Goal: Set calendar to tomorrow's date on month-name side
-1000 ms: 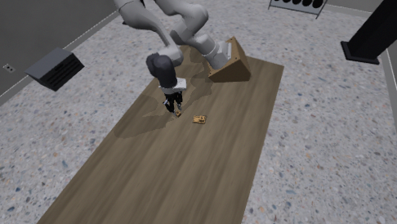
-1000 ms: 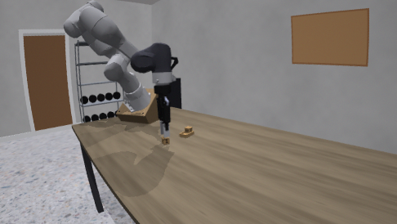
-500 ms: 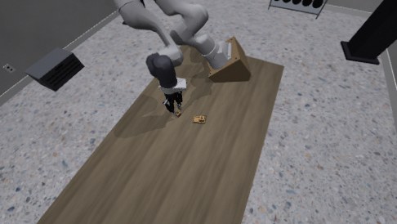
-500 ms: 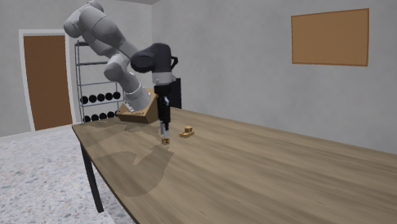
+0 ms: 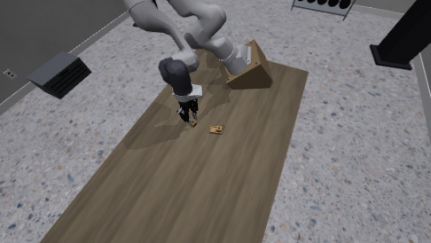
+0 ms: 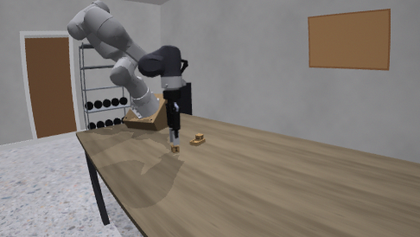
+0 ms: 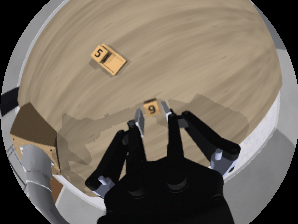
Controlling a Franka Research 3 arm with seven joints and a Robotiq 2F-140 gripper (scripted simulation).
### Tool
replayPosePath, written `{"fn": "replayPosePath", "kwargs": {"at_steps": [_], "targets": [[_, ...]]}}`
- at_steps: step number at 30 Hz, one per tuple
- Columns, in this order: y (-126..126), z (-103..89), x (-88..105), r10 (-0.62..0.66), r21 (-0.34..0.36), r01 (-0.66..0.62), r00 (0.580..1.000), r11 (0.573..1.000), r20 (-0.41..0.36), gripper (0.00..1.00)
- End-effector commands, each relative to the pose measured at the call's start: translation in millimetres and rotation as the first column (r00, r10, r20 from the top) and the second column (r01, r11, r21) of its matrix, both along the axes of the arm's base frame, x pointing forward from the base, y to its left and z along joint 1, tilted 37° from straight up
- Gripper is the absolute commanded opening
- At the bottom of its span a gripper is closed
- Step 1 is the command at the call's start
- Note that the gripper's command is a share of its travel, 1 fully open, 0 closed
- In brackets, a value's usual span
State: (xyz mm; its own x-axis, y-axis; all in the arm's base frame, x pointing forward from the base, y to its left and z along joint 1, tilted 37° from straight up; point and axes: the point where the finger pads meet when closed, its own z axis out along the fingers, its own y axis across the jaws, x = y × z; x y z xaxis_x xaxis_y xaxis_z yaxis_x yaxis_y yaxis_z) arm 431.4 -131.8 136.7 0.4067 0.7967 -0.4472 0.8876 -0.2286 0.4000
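Counter: the long brown counter point(image 5: 177, 199) point(image 6: 281, 182) point(image 7: 200, 50) is under the little things.
Tool: the gripper point(image 5: 191, 120) point(image 6: 175, 144) point(image 7: 152, 111) points down and is open a bit, with its tips on two sides of a small cube. I can't tell if they touch it.
Loose cube: this cube point(image 5: 193, 123) point(image 6: 175, 149) point(image 7: 151, 107) is near the left long edge in the top view, outside the tray. The wrist view shows a mark like a 9 on it.
Tray: the little tan tray point(image 5: 213, 131) point(image 6: 194, 143) point(image 7: 117, 65) sits on the counter, farther in from that edge than the loose cube.
Tray cube: the cube with a 5 point(image 5: 219, 129) point(image 6: 199, 136) point(image 7: 99, 53) is at one end of the tray. I can't tell if it sits flat.
Arm stand: the slanted wooden block point(image 5: 253, 81) point(image 6: 147, 124) point(image 7: 30, 122) is by the short edge at the top of the top view.

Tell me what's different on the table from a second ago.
Nothing visibly changed. The gripper still stands around the cube showing 9; any slight finger motion is too small to tell. The tray and its cube stayed put.
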Motion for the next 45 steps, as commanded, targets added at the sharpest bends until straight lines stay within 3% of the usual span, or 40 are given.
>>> {"fn": "replayPosePath", "kwargs": {"at_steps": [1,27,45], "targets": [[-1,0.4,1.3,0.0,0.0,0.0,1.0,1.0,0.003,0.28],[-16,-20.9,7.1,0.0,0.0,0.0,1.0,1.0,0.003,0.28],[-17,-22.2,7.5,0.0,0.0,0.0,1.0,1.0,0.003,0.28]]}}
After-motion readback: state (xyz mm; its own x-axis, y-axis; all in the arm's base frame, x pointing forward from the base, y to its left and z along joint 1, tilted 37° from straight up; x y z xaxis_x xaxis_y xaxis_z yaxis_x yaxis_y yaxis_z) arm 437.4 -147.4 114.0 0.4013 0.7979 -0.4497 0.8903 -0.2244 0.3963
